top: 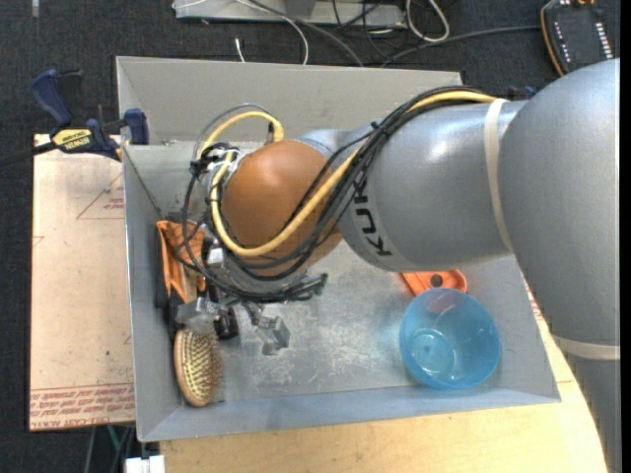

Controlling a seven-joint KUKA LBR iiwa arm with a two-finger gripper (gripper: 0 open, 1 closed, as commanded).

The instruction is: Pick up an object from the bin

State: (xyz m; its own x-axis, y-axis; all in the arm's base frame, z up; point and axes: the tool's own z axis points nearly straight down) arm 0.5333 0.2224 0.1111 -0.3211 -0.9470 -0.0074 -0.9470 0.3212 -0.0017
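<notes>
My gripper [242,325] hangs under the arm's orange dome, low over the bin's left half. Its metal fingers [271,335] stand open, and I see nothing between them. Just to the front left lies a wooden hairbrush [197,368] with its bristles up, its near end close to the left finger. Along the left wall, an orange and black tool [175,261] lies beside the gripper, partly hidden by the arm's cables.
A translucent blue cup [449,341] stands upright at the front right of the bin. An orange flat piece [430,282] peeks out behind it. The arm covers most of the bin's back and middle. Bare floor shows between the gripper and the cup.
</notes>
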